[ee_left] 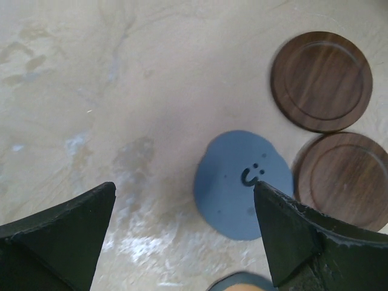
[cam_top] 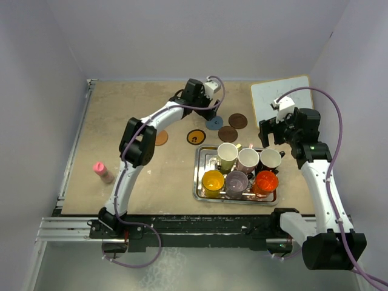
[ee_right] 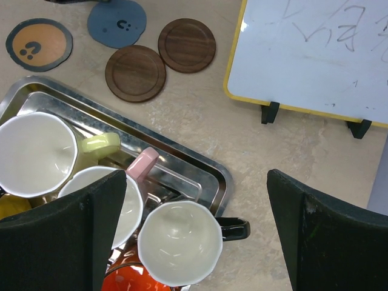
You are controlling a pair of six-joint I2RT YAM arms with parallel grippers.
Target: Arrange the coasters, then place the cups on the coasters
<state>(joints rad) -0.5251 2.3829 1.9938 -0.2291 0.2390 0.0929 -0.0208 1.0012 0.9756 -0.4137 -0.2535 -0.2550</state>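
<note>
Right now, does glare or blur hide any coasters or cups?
Top external view: even, soft light with faint shadows, no glare. Left wrist view: blue coaster clear, fingers dark in the foreground. Right wrist view: glints on the steel tray, cups sharp.

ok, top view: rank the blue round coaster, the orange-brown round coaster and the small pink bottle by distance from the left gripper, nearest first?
1. blue round coaster: right beside the left gripper, on its near side.
2. orange-brown round coaster: further out, to the left.
3. small pink bottle: far left and nearer the arm bases.
</note>
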